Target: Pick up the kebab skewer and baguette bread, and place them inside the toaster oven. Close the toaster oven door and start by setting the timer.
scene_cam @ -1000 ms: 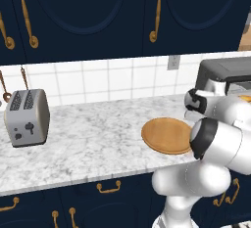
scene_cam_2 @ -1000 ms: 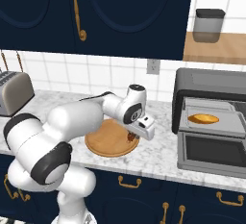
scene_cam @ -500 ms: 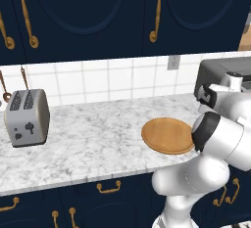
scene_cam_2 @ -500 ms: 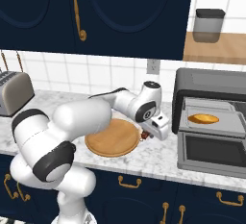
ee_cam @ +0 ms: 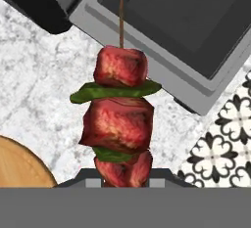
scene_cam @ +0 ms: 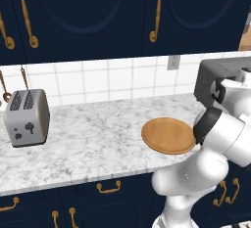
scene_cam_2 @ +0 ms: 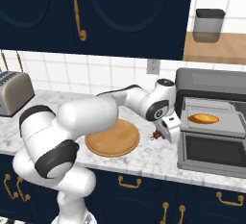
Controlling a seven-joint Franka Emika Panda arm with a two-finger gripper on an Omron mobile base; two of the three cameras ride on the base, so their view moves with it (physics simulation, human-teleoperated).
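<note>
The kebab skewer (ee_cam: 120, 124), red-brown meat chunks with green slices on a thin stick, is held in my gripper (ee_cam: 123, 182), which is shut on its lower end. From the right base, the gripper (scene_cam_2: 162, 131) hangs low over the counter just left of the toaster oven (scene_cam_2: 211, 83), with the skewer (scene_cam_2: 156, 135) poking out to its left. The toaster oven door (scene_cam_2: 214, 151) lies folded down and open. The golden baguette bread (scene_cam_2: 203, 118) rests on the rack inside the oven. In the hand view the skewer's tip points over the open door (ee_cam: 176, 26).
A round wooden plate (scene_cam_2: 113, 138) lies on the marble counter left of the gripper, also seen as the plate (scene_cam: 169, 135) in the left base view. A silver two-slot toaster (scene_cam: 27, 117) stands far left. Dark cabinets hang above.
My gripper has carried the skewer rightward, from over the wooden plate to the left edge of the open toaster oven door. Its hold on the skewer is unchanged.
</note>
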